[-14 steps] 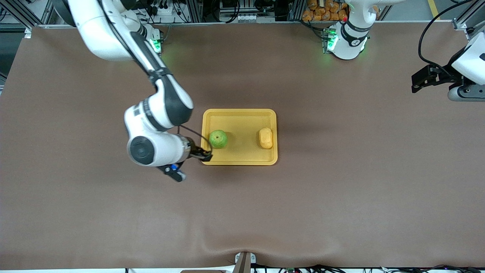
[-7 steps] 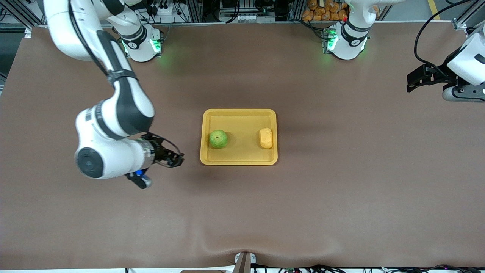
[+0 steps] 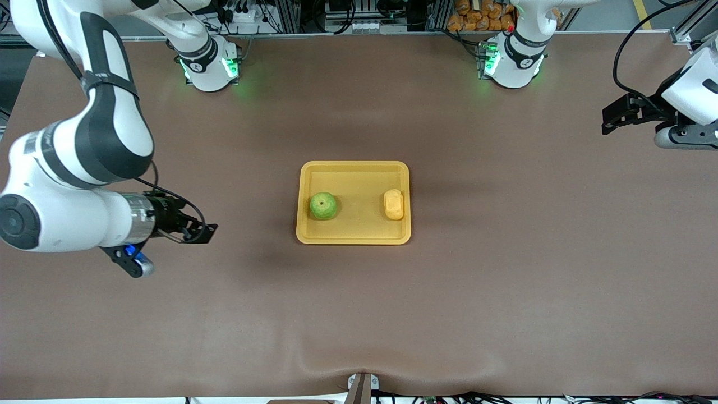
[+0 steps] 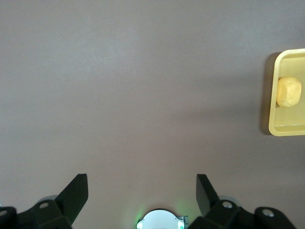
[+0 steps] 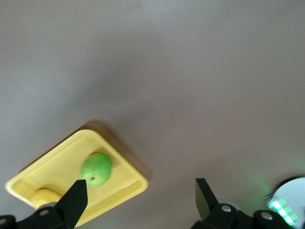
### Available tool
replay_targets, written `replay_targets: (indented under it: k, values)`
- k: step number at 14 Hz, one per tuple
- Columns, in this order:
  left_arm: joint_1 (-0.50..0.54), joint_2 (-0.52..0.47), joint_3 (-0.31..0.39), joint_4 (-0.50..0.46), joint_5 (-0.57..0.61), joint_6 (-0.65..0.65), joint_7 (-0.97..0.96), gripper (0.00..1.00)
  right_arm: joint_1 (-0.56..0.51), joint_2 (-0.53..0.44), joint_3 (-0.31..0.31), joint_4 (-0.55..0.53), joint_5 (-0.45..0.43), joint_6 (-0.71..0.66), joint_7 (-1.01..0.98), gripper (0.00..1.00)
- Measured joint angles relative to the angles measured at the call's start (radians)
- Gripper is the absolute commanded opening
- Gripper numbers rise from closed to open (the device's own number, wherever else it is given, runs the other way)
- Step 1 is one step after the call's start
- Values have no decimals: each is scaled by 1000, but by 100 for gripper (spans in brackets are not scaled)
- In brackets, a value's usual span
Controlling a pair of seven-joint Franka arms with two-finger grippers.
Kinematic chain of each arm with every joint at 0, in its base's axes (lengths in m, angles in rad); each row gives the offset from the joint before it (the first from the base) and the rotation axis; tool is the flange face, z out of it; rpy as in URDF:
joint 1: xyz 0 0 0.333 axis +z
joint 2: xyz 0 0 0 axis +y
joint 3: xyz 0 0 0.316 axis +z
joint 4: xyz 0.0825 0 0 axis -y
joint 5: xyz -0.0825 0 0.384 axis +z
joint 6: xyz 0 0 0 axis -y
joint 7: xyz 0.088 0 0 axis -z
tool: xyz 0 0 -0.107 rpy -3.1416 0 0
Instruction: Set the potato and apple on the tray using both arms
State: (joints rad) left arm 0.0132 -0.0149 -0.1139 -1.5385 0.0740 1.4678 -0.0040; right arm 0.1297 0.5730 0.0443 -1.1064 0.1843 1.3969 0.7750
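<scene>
Looks like the placing is basically done: the apple (image 3: 323, 206) and the potato (image 3: 394, 204) are both seen resting in the tray (image 3: 353, 238). The right gripper (image 3: 197, 231) is spread empty over bare table; the left gripper (image 4: 142, 191) is parked, spread empty too. Only parking is probably left.
</scene>
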Motion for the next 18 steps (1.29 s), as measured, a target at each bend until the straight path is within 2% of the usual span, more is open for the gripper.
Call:
replay_targets:
  k: [3,11,14,18]
  values:
    - [0,0,1,0,0,0,0,100,-40,-28,0,0,-68,-16,-171,100]
    - [1,-4,4,0,0,0,0,100,-228,-153,-2,-4,-109,-104,-658,100]
    - [1,-6,4,0,0,-1,0,100,-259,-240,-2,-49,-110,-108,-710,100]
    - [1,-7,4,0,0,-7,0,100,-246,-420,18,-168,-111,-110,-710,100]
